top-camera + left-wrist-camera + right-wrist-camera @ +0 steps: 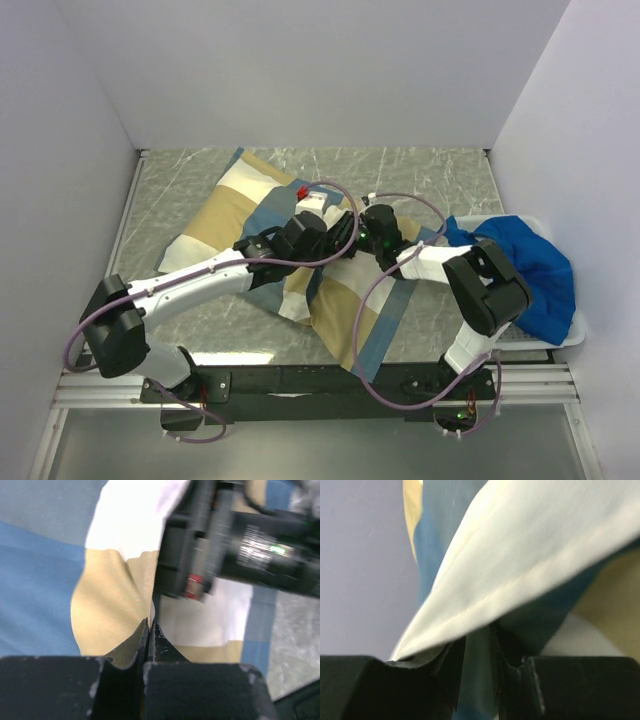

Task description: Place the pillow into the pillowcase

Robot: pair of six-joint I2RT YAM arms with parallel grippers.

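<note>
Grey marbled table [420,170]: patchwork pillowcase [225,205] spread; white tray [565,340] at right.

**Hidden or unclear where the two arms meet**

From above, the wrists hide the fingertips of the left hand [150,630] and the right hand [477,647] over the pillowcase [345,315]. Up close, blurred cream fabric [520,565] runs off the picture's edges. Cloth sits between the right hand's parted fingers, and whether they grip it is unclear. A blue cloth [530,270] hides most of the white tray [578,338].
</note>
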